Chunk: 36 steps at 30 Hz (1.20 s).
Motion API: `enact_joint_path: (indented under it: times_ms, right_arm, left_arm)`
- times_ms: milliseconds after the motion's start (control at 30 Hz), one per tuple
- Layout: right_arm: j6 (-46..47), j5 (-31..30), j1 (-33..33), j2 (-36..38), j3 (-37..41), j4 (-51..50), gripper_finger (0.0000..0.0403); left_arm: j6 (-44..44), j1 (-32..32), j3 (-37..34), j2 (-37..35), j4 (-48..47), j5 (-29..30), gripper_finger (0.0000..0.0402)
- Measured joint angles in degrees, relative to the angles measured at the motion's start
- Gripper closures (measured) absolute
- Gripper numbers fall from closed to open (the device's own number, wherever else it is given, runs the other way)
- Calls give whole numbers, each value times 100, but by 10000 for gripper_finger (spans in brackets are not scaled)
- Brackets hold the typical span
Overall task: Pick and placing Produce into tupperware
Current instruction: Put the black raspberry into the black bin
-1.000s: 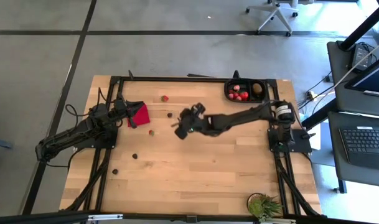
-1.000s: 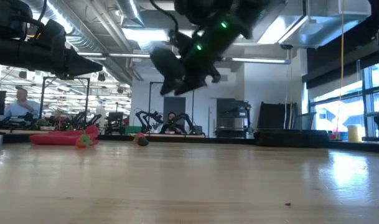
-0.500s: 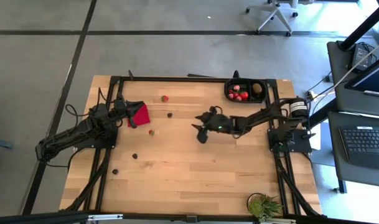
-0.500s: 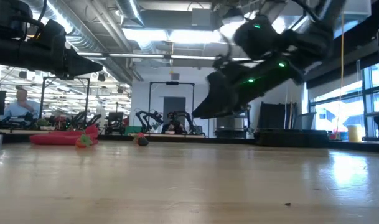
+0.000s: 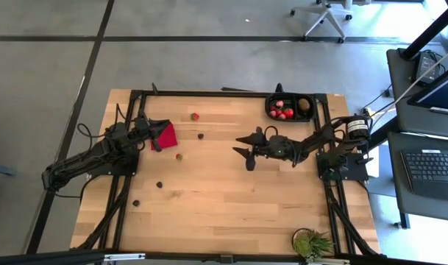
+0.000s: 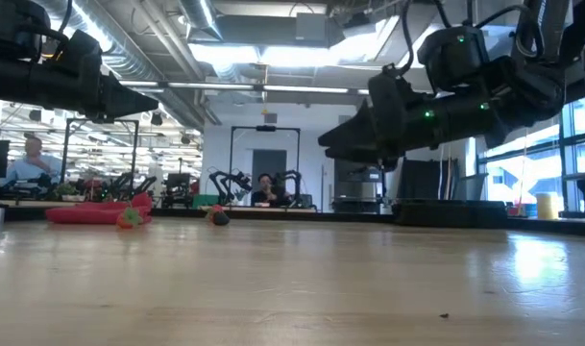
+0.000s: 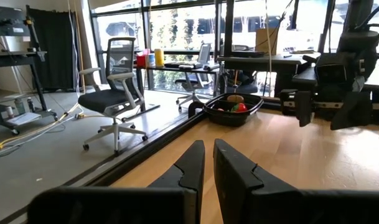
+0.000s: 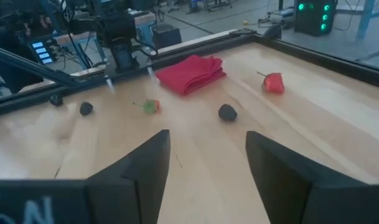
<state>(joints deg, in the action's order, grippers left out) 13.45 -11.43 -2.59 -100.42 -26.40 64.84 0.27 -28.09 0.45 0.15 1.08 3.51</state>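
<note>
right gripper (image 5: 247, 149) spread and empty above bare mid-table wood, with open board all around; left gripper (image 5: 151, 136) pressed together by the red cloth (image 5: 165, 135) near the left edge. black tray (image 5: 290, 107) at the far right edge, holding red and brown produce. loose pieces scattered left of centre: strawberry (image 5: 196, 116), dark ball (image 5: 201, 135), another strawberry (image 5: 179, 156), plant (image 5: 310, 243) at the near edge.

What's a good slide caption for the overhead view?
Right claw open mid-table; black tray holds produce, loose pieces remain.

Pale matt wooden table (image 5: 224, 199), soft folded red cloth (image 8: 190, 73), glossy black plastic tupperware (image 5: 290, 107)
</note>
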Motion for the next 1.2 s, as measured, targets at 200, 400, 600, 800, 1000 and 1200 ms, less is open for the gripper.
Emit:
enact_joint_path:
  times_ms: [200,400,600,800,1000,1200]
  right_arm:
    - [-219,-3,0,0,-1,2,190]
    - [-761,-4,-26,0,-1,-2,190]
    - [-838,-2,-26,-2,-1,-4,190]
    - [-1223,-2,-26,-2,-1,-33,190]
    - [-1246,-2,-26,-2,-1,-35,190]
    - [-1405,-2,-26,-3,-4,-35,190]
  left_arm:
    - [0,1,0,0,0,2,374]
    - [-2,0,-2,0,1,2,374]
    - [-15,-3,-2,-1,20,2,374]
    - [-67,-1,0,-1,4,-3,366]
    - [-160,-2,0,0,-1,-360,291]
    - [-160,-3,0,-1,-26,-413,193]
